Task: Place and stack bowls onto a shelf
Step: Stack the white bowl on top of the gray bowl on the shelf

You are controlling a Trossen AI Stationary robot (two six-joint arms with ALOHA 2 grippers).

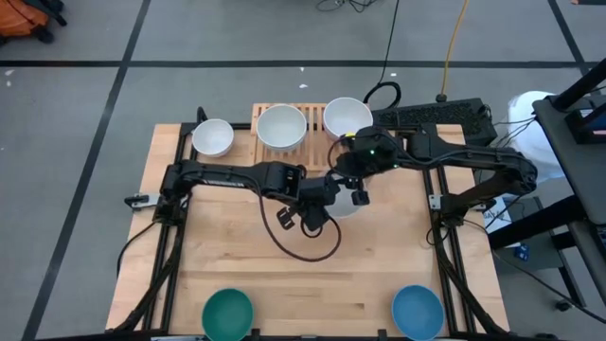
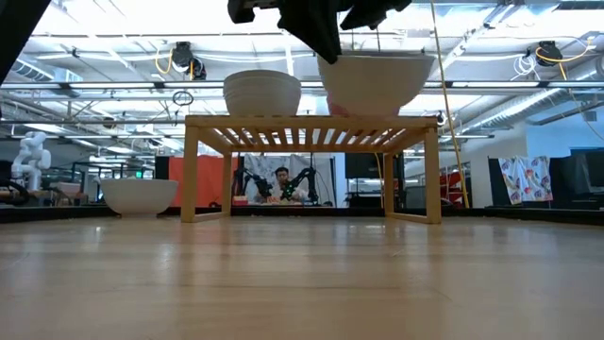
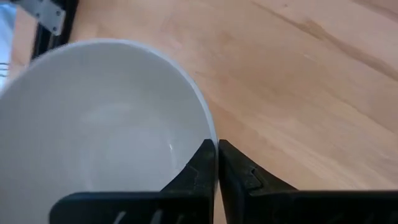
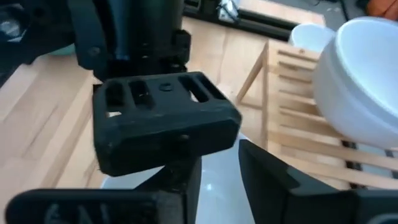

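Much of the white bowl (image 3: pixel 106 124) in my grip is hidden; from above, my two wrists cover all but a pale sliver of it, just in front of the shelf (image 1: pixel 314 137). Only my left wrist view shows it well: smooth, plain white inside, its near side cut off. There my left gripper (image 3: pixel 217 163) has its fingers pinched together on the rim. My right gripper (image 4: pixel 221 177) sits just beside the left, fingers standing apart with white showing between them; the left gripper's dark body blocks most of that view.

The level view gives what the overhead cannot: the shelf's light wooden legs and slats from the side, and a large white bowl under my dark arms at the shelf's top height; I cannot tell whether that is the held bowl or one on the slats. A pinkish edge peeps out at its base, too small to make out.

From above, the middle bowl (image 1: pixel 281 126) and the end bowl (image 1: pixel 346 116) sit on the shelf, both white; the table bowl (image 1: pixel 213 137), also white, stands just beside the shelf's other end. Well apart from the shelf, at the table's opposite edge, the teal bowl (image 1: pixel 228 314) and the blue bowl (image 1: pixel 418 313) are partly cut off.
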